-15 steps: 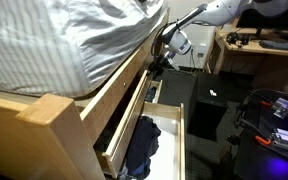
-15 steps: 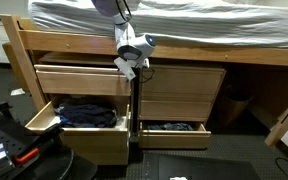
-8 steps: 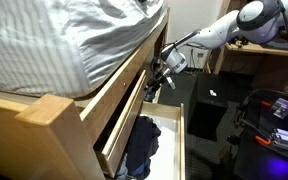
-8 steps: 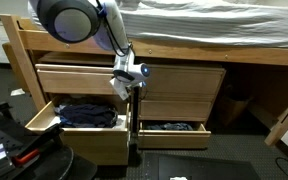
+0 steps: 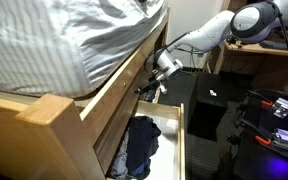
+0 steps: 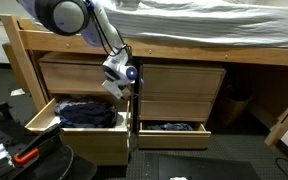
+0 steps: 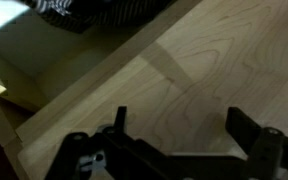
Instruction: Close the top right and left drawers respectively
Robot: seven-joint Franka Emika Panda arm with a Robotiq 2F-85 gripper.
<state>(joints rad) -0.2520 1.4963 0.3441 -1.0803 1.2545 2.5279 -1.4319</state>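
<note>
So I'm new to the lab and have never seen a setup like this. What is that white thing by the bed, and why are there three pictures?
The white thing is a robot arm, steered by a person from a distance. At its tip is a gripper, a two-fingered claw. Two cameras stand in the room and film the same moment from different spots: one faces the front of the wooden bed frame, the other looks along its side. The third camera sits on the robot's wrist, so it sees the dark fingers up close against pale wood. The gripper holds nothing; its fingers stand apart, right up against the front of the upper drawer on the picture's left side. Beside it is a matching upper drawer. Below them, two drawers stand pulled out, both with dark clothes in them. A striped mattress lies on top.
</note>
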